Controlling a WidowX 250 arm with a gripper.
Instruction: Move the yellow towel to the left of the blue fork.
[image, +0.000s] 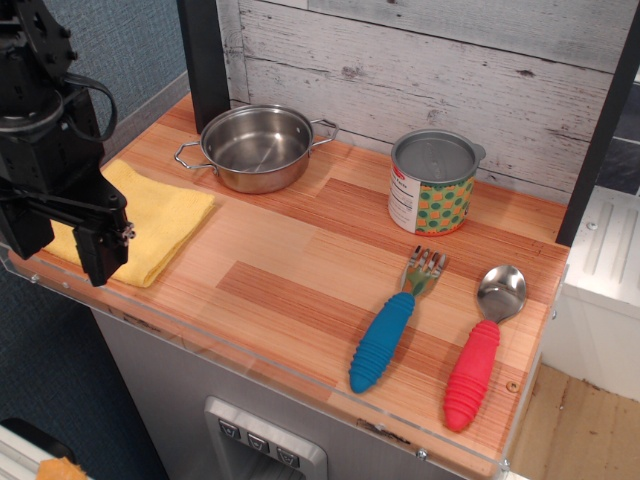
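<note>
The yellow towel (160, 215) lies flat and folded at the left end of the wooden counter, by its front edge. The blue fork (385, 335) lies at the front right, tines pointing toward the back wall. My black gripper (62, 245) hangs over the towel's left part with its fingers (100, 255) spread apart and pointing down; yellow cloth shows between them. The fingertips do not touch the cloth. The gripper and arm hide the towel's left edge.
A steel pot (258, 148) stands behind the towel at the back left. A can with a patterned label (432, 185) stands at the back right. A red-handled spoon (480, 350) lies right of the fork. A plank wall runs along the back.
</note>
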